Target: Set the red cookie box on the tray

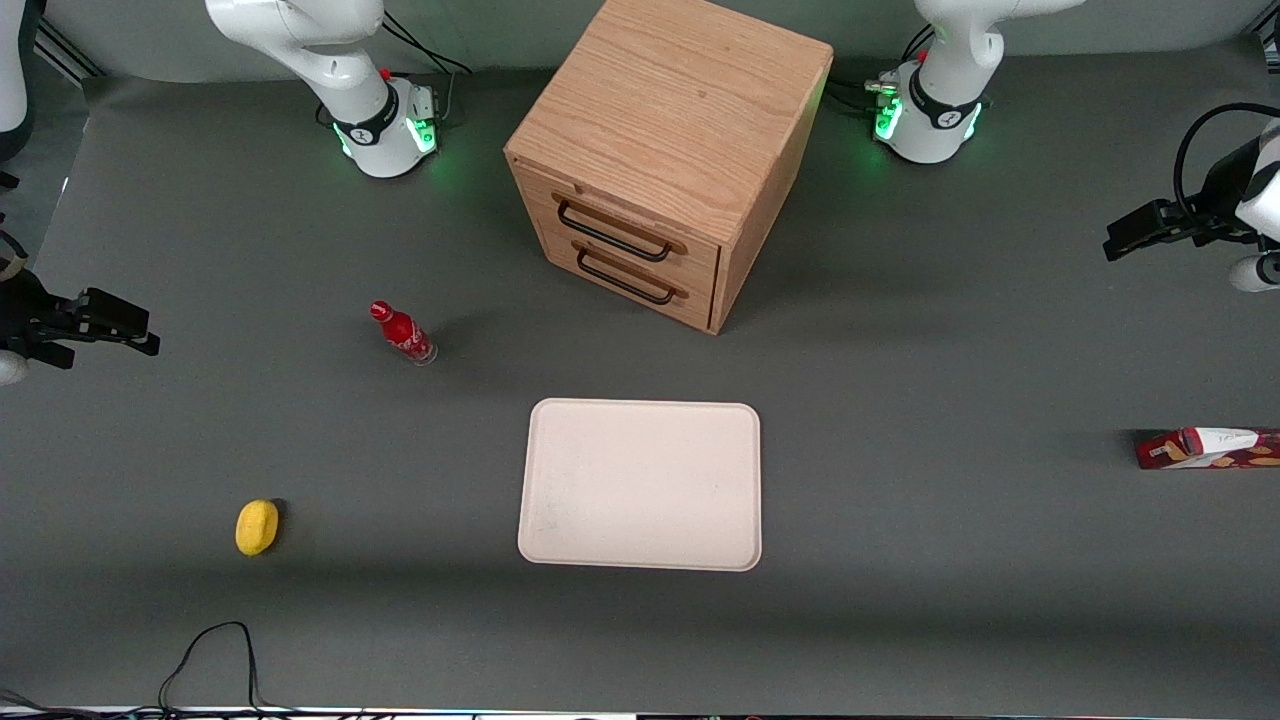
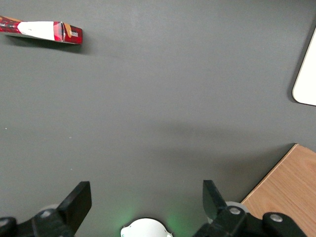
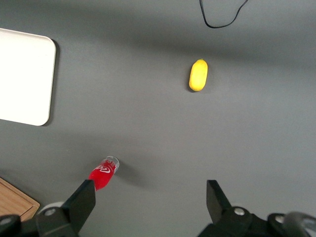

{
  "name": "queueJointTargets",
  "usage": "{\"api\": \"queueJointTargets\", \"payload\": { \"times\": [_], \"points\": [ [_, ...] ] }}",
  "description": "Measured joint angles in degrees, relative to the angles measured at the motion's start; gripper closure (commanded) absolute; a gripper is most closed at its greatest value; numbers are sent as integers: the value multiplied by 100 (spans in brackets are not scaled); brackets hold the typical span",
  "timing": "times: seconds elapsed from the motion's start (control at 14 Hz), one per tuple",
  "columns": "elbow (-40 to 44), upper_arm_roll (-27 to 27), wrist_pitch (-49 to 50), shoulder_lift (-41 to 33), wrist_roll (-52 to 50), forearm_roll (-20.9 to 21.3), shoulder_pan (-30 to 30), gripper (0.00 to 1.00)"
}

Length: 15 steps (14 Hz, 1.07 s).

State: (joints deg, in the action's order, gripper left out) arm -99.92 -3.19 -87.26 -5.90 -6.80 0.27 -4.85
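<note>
The red cookie box (image 1: 1210, 447) lies flat on the grey table at the working arm's end, partly cut off by the edge of the front view. In the left wrist view the red cookie box (image 2: 42, 30) shows its white section and dark-red end. The cream-white tray (image 1: 640, 485) sits bare in the middle of the table, nearer the front camera than the cabinet; a corner of the tray (image 2: 307, 74) shows in the left wrist view. My gripper (image 1: 1112, 243) hangs above the table, farther from the front camera than the box and well apart from it. Its fingers (image 2: 79, 202) stand open with nothing between them.
A wooden drawer cabinet (image 1: 670, 150) with two black handles stands farther from the front camera than the tray. Toward the parked arm's end stand a small red bottle (image 1: 402, 333) and a yellow object (image 1: 257, 526). A black cable (image 1: 215, 650) lies near the front edge.
</note>
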Motion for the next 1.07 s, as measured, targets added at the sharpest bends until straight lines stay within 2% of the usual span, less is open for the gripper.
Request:
{"api": "queueJointTargets", "payload": {
  "times": [1.07],
  "points": [
    [348,81,188,177,2,71,32,0]
  ]
}}
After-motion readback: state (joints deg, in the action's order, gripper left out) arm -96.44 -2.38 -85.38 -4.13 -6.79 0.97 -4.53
